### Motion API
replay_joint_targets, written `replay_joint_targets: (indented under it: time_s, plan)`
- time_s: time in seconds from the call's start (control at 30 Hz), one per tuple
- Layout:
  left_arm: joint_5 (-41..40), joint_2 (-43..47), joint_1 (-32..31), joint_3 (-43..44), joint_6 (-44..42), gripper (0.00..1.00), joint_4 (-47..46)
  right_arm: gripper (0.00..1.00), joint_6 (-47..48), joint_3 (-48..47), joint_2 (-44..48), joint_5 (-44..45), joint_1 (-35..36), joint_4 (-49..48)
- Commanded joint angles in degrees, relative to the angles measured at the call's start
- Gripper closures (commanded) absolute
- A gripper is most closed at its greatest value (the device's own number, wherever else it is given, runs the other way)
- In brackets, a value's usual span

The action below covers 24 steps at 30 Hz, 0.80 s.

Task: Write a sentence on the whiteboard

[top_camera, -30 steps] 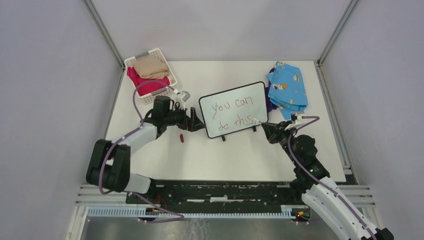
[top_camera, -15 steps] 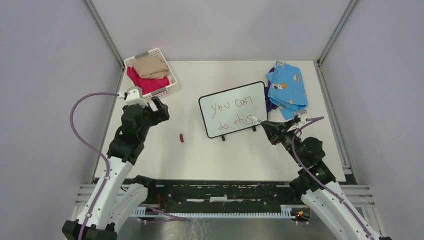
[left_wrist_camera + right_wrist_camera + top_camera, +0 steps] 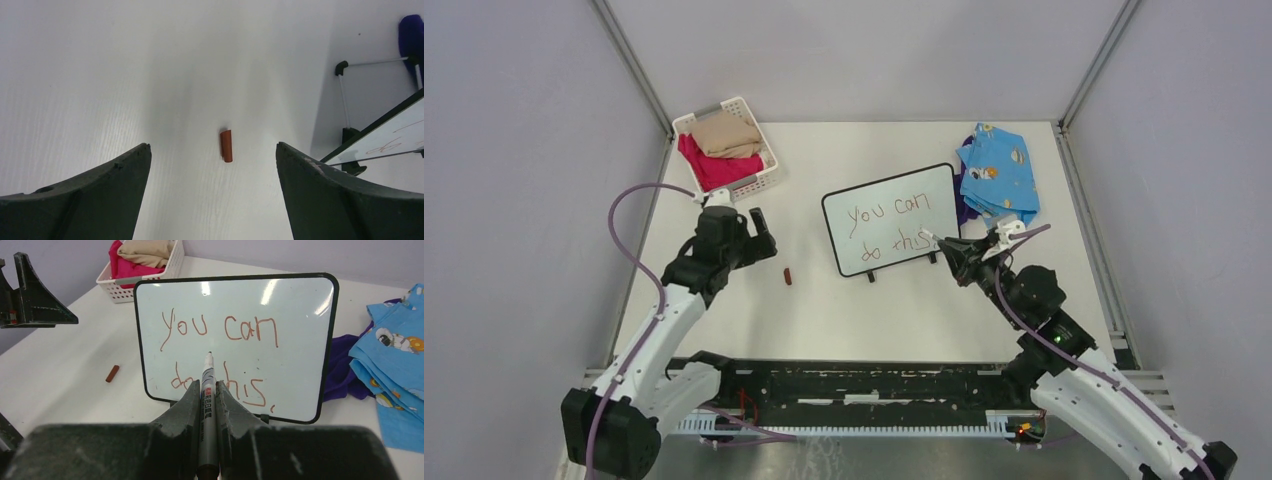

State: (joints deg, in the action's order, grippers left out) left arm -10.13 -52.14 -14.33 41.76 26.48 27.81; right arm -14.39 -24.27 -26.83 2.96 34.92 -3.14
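Looking across from the left: the white basket [image 3: 746,188] sits at the far left corner of the table [image 3: 844,310], with pink and tan clothes in it. My left gripper [image 3: 212,147] hangs over the table just in front of the basket, jaws spread wide with nothing between them. Its wrist cam looks down on a small reddish cap [image 3: 226,145] lying on the tabletop.

The whiteboard [image 3: 929,190] stands near the middle on its little black feet, leaning back, and reads "you can do this" in reddish ink.

My right gripper [image 3: 206,390] is clamped on a marker [image 3: 208,365], with the tip up at the bottom row of writing. Honestly I can't tell if the tip is touching the board or just off it.

Far right, a folded blue printed cloth [image 3: 999,180] lies over something purple [image 3: 340,370], right beside the board's edge.
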Motion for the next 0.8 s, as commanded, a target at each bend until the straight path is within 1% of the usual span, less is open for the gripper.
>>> replay_joint_targets:
  time_s: [0.0,0.1,0.2,0.27,0.43,0.53,0.6,0.63,0.77]
  plan:
    - [2.9,-4.1,-0.1,0.0,-1.1,0.02,0.2,1.00,8.8,-6.3,-2.4,16.0,7.6,2.8]
    - [5.2,-8.0,-0.4,-0.2,-0.7,0.05,0.3,1.00,10.1,-6.6,-3.8,21.3,11.0,5.1]
    - [6.9,-12.8,-1.4,0.3,-0.7,0.09,0.6,1.00,9.6,-5.7,-4.7,21.7,11.5,4.8]
    - [6.9,-14.5,-1.8,0.8,-0.7,0.10,0.9,1.00,9.4,-5.6,-5.3,21.4,11.7,4.3]
    - [6.5,-15.6,-1.9,2.8,0.3,0.10,-0.3,1.00,10.0,-6.9,-7.8,20.7,12.0,3.5]
    - [6.1,-16.1,-1.9,5.3,0.1,0.10,-0.9,1.00,10.9,-9.6,-10.6,20.4,12.5,3.6]
    - [4.6,-16.3,-1.9,6.3,-0.4,0.10,-1.3,1.00,11.5,-11.4,-12.3,20.7,13.2,3.6]
    - [3.7,-16.4,-1.9,6.5,-0.8,0.10,-1.3,1.00,11.9,-12.3,-13.2,21.0,13.5,2.0]
    - [0.8,-16.0,-2.3,5.5,-1.6,0.10,-1.7,1.00,13.3,-14.4,-15.8,22.0,14.5,0.0]
